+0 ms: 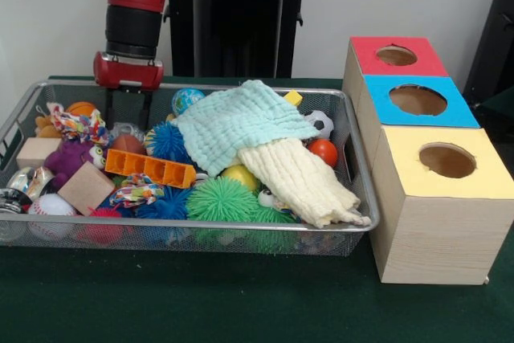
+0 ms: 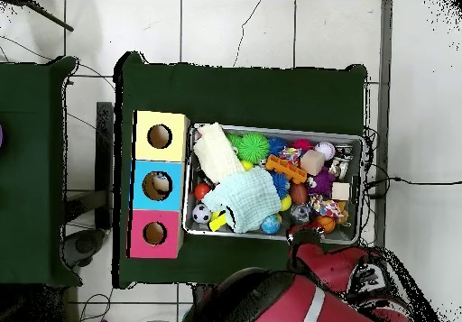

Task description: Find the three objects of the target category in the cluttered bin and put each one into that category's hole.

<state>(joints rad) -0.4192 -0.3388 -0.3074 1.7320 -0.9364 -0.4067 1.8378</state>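
No text, label, brand, number or sign can be read anywhere: not on the bin [image 1: 351,229], on the toys inside it, or on the blue-topped box beside it with the hole [image 1: 418,100].

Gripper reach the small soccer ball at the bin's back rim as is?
Probably yes. The soccer ball lies uncovered beside the mint cloth, nothing on top. The gripper is down at the bin's other end, so it must traverse.

The worktop [image 1: 201,303] is covered in dark green cloth. Directly on it rests the bin [image 1: 241,234], a wire-mesh basket. Just beside the bin stand three pale wooden boxes in a row: red-topped [image 1: 365,66], blue-topped [image 1: 381,114], and yellow-topped [image 1: 434,230].
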